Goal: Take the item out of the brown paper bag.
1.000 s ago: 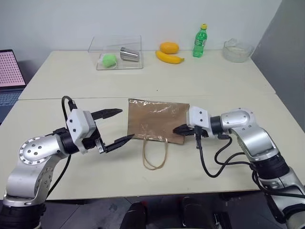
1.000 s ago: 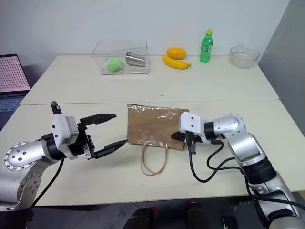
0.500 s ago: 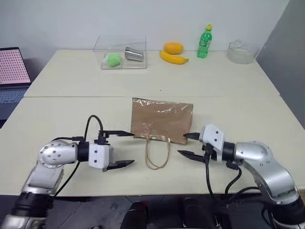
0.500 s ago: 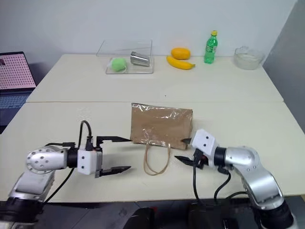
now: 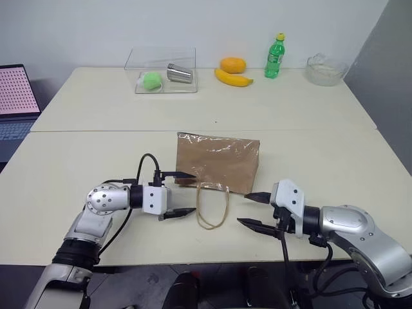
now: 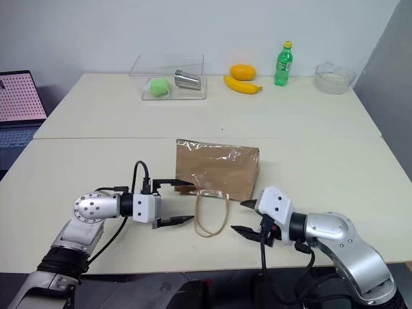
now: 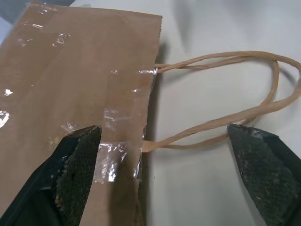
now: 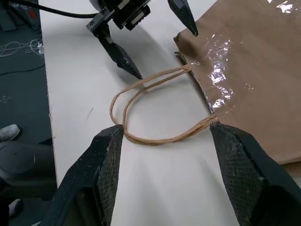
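While the brown paper bag (image 5: 219,162) lies flat mid-surface, its mouth and handles (image 5: 212,206) toward 6 o'clock, the left gripper (image 5: 182,193) at 9 and right gripper (image 5: 253,210) at 3 flank it, fingers wide and empty, so opening the mouth seems next; the item is hidden.

Legible text: none. Green bottle (image 5: 273,56), label unreadable; paper bag (image 5: 219,162), no readable print.

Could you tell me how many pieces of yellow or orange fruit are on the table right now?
2: an orange fruit at the table's far edge, and a banana lying just in front of it, both left of the green bottle. Others may be hidden inside the brown paper bag.
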Tool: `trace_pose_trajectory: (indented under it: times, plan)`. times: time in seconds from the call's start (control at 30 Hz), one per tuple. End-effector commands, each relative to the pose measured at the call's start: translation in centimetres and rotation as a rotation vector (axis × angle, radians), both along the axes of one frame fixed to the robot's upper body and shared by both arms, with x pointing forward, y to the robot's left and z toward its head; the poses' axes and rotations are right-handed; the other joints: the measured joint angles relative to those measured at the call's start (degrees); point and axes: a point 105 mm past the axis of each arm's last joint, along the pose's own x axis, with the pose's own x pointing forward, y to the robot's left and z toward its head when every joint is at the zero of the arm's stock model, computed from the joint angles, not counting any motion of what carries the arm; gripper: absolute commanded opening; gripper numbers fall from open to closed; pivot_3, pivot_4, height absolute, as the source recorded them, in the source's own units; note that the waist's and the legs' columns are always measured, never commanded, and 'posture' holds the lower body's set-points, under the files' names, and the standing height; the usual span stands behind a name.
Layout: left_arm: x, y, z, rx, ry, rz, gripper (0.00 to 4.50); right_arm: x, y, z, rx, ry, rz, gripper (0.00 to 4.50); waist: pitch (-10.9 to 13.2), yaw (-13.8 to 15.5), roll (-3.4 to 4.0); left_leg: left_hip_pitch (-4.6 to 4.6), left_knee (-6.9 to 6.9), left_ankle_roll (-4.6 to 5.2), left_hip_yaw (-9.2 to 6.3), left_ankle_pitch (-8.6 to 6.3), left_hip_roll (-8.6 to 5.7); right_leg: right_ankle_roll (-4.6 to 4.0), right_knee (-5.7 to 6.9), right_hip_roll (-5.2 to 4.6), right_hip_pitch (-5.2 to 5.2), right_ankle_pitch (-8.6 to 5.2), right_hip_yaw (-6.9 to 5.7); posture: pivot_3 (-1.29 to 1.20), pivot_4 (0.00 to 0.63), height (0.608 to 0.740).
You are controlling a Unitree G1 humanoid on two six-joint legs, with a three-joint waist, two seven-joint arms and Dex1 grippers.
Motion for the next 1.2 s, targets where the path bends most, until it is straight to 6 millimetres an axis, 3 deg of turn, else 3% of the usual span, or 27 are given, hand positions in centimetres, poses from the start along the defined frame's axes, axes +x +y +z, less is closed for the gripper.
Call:
trace_pose_trajectory:
  times: [0.03, 0.37, 0.63, 0.73, 1.1, 1.13, 1.2]
  plan:
    - [0.7, -0.3, 0.5, -0.012, -0.043, -0.002, 4.5, -0.5, 0.1, 1.1, 0.017, -0.039, 0.011, 3.04, 0.0, 0.0, -0.01, 0.0, 0.0, 0.0, 0.0, 0.0, -0.01, 0.0, 0.0, 0.0, 0.0, 0.0, 0.01, 0.0, 0.15, 0.74]
    - [0.4, -1.8, -0.8, 0.011, -0.053, -0.08, 4.5, -0.6, -0.1, 1.2, 0.008, -0.037, 0.002, 3.04, 0.0, 0.0, -0.01, 0.0, 0.01, 0.0, -0.01, 0.0, -0.02, 0.0, 0.01, 0.0, 0.01, 0.0, 0.01, 0.0, 0.15, 0.74]
    - [0.0, -3.5, -0.6, -0.046, -0.034, -0.122, 4.5, -0.8, -0.1, 1.2, 0.006, -0.033, -0.001, 3.04, 0.0, 0.0, -0.02, 0.0, 0.03, 0.0, 0.0, 0.0, -0.02, 0.0, 0.01, -0.01, 0.02, 0.0, 0.01, 0.0, 0.15, 0.74]
    - [-0.2, -3.9, 0.1, -0.075, -0.027, -0.136, 3.91, -0.9, -0.1, 1.2, 0.007, -0.031, 0.0, 3.09, 0.0, 0.0, -0.02, 0.0, 0.03, 0.0, -0.01, 0.0, -0.01, 0.0, 0.02, 0.0, 0.02, 0.0, 0.01, 0.0, 0.15, 0.74]
    - [0.6, -7.4, 6.4, -0.311, 0.141, -0.077, 0.26, -1.4, -0.1, 0.2, -0.052, -0.029, 0.029, 3.09, 0.0, 0.0, -0.03, 0.01, 0.06, 0.0, -0.02, 0.0, -0.02, 0.02, 0.05, 0.0, 0.04, 0.0, 0.01, 0.0, 0.15, 0.74]
    - [0.8, -7.6, 6.9, -0.328, 0.152, -0.066, 0.04, -1.1, 0.2, -0.1, -0.06, -0.03, 0.029, 3.09, 0.0, -0.1, -0.03, 0.02, 0.06, 0.0, -0.02, 0.0, -0.01, 0.02, 0.05, 0.01, 0.04, -0.01, 0.01, 0.0, 0.15, 0.74]
    - [1.4, -7.9, 7.6, -0.354, 0.17, -0.04, 0.04, -0.8, 1.0, -0.6, -0.07, -0.026, 0.045, 3.09, 0.0, -0.1, -0.03, 0.04, 0.06, 0.0, -0.01, 0.0, -0.01, 0.03, 0.06, 0.02, 0.04, -0.01, 0.01, 0.0, 0.15, 0.74]
